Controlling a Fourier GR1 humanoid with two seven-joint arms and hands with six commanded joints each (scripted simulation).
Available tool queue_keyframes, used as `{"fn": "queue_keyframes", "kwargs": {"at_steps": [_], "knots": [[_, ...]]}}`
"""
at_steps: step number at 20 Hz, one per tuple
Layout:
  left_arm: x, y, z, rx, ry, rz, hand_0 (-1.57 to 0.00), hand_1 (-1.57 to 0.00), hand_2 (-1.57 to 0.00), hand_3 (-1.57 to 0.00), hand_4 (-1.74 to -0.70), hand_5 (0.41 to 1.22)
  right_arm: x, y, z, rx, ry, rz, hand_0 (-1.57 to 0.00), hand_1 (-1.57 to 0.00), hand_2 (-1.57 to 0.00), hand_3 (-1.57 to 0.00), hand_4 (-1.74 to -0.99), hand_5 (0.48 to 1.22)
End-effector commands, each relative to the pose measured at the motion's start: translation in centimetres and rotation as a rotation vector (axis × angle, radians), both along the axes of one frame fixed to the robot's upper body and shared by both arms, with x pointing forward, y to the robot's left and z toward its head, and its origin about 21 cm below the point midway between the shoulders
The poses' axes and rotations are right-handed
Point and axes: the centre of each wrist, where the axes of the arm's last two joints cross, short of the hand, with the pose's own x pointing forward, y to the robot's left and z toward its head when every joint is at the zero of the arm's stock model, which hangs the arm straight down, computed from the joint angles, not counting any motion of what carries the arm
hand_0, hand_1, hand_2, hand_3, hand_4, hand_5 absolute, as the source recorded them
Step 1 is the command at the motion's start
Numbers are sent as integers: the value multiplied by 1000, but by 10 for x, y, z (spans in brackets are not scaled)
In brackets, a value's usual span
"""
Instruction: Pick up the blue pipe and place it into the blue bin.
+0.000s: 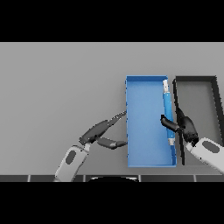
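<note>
Item one, right hand: mine, entering from the lower right on a white and grey arm, set over the shared edge between the two bins, its dark thumb and fingers curled toward the blue pipe and closed on its lower half. Item two, blue pipe: long and slim, pale tips at both ends, lying lengthwise along the right inner wall of the blue bin, upper tip near the far right corner, lower tip past my fingers; whether it rests on the bin floor or is held just above it I cannot tell. Item three, blue bin: rectangular, shallow, long axis running away from me, right of centre on the grey table. Item four, black bin: just beside the blue one on its right, walls nearly touching. Item five, left hand: fingers straight and spread apart, holding nothing, one fingertip reaching up to the blue bin's left wall, another close to the same wall lower down.
</note>
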Motion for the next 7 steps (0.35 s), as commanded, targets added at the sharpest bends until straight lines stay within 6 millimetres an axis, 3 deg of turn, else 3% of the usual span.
{"fn": "queue_keyframes", "kwargs": {"at_steps": [1, 7], "knots": [[-3, 1, -4, 1, 3, -6, 1, 1, 1, 1, -886, 431, 0, 3, -2, 2, 6, 9, -10, -9, -9, -5, -1020, 666], [3, 7, -2, 5, 2, 3, 1, 1, 1, 1, -885, 431, 0, 4, -1, 14, 14, 13, -6, -5, -5, -3, -1022, 643]]}}
